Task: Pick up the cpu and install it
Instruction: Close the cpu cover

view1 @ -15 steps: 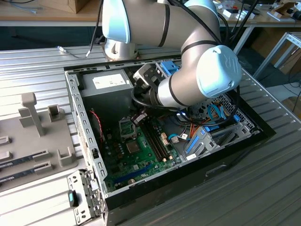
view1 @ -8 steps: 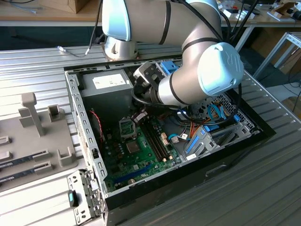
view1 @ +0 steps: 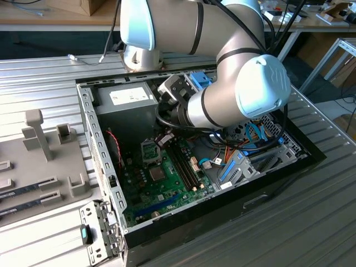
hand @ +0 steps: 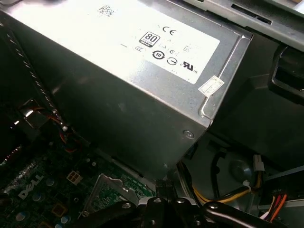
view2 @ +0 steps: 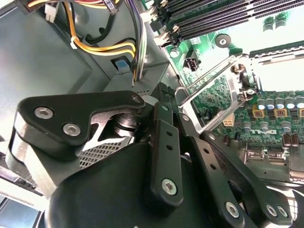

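Observation:
My gripper [view1: 163, 139] reaches down into the open computer case [view1: 100, 161], just above the processor socket [view1: 149, 150] on the green motherboard. In the second wrist view the black fingers [view2: 164, 137] come together at the gripper's tip [view2: 161, 95], with nothing visible between them. That tip is right beside the bend of the socket's metal lever [view2: 209, 76]. The hinged metal load frame [view2: 213, 102] [hand: 111, 183] stands raised. The socket's inside [view2: 280, 71] glares white, so I cannot tell whether the cpu lies there.
The grey power supply [view1: 125, 105] [hand: 142, 71] stands close behind the gripper, with yellow and orange cables [view2: 95, 47] beside it. Memory slots [view1: 183, 164] run next to the socket. In the exterior view the socket is the dark square below the raised frame. A grey tray [view1: 44, 167] lies outside the case.

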